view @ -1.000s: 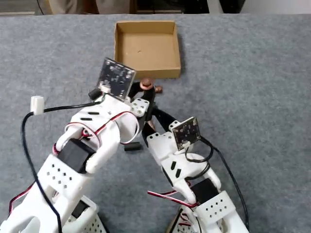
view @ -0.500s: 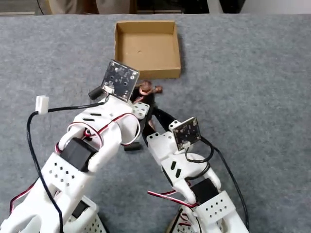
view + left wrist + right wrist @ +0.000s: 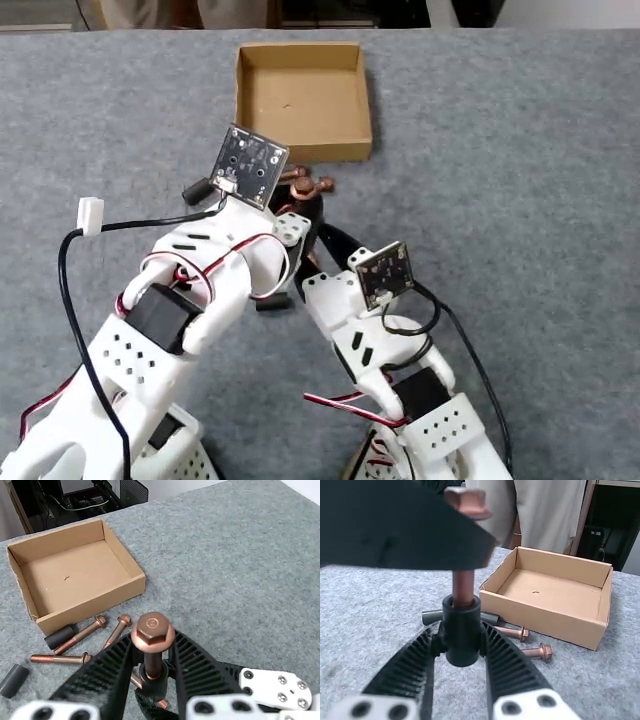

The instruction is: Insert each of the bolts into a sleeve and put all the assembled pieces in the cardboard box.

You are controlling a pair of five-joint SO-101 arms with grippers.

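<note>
I see my left gripper (image 3: 152,647) opening around a bolt (image 3: 152,629) whose shank stands in the sleeve (image 3: 462,636) gripped by my right gripper (image 3: 461,629).

Left arm (image 3: 180,320) stretched forward, left gripper (image 3: 152,652) sits above the right one, jaws opening around bolt (image 3: 152,629) shank. Right arm (image 3: 385,345) angles in underneath, right gripper (image 3: 461,642) clamped round sleeve (image 3: 461,617), upright.
</note>
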